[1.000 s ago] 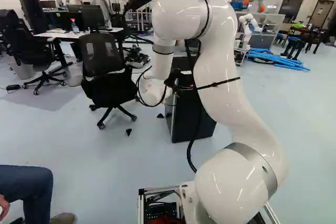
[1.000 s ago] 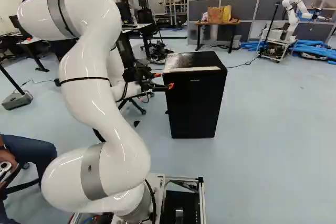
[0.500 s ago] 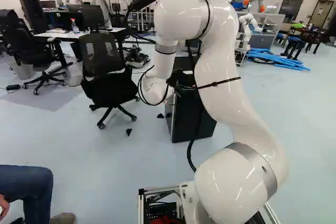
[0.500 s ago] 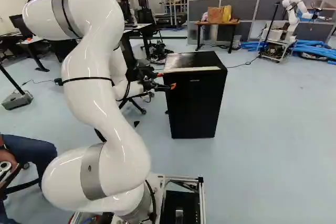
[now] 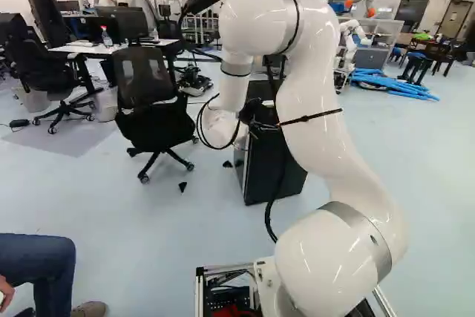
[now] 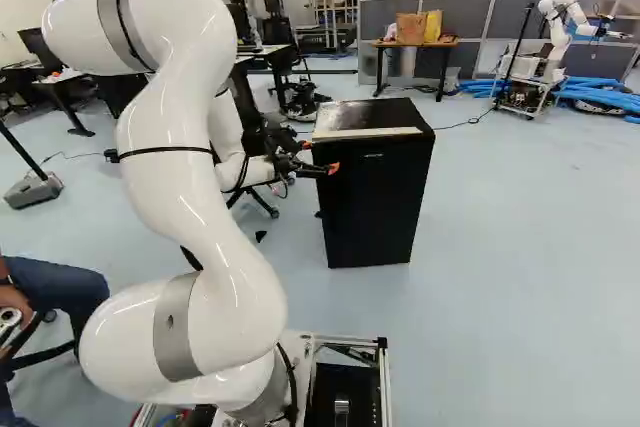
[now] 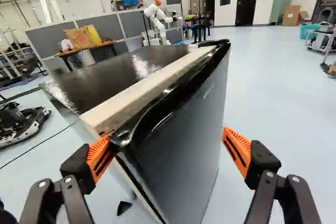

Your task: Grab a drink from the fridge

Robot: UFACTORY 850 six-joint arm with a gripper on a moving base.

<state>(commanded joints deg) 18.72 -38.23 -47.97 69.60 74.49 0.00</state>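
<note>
Fridge shifted slightly | gripper spread wide | one finger seemingly against door edge

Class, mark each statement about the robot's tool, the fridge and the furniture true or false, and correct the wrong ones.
1. The tool stands open. True.
2. The fridge has its door swung wide. False: the door looks closed.
3. The yellow bag lies on the fridge. False: the yellow bag is on the table beyond.
4. In the left base view, a black chair stands left of the fridge. True.
5. The tool holds a drink. False: it holds none.
</note>
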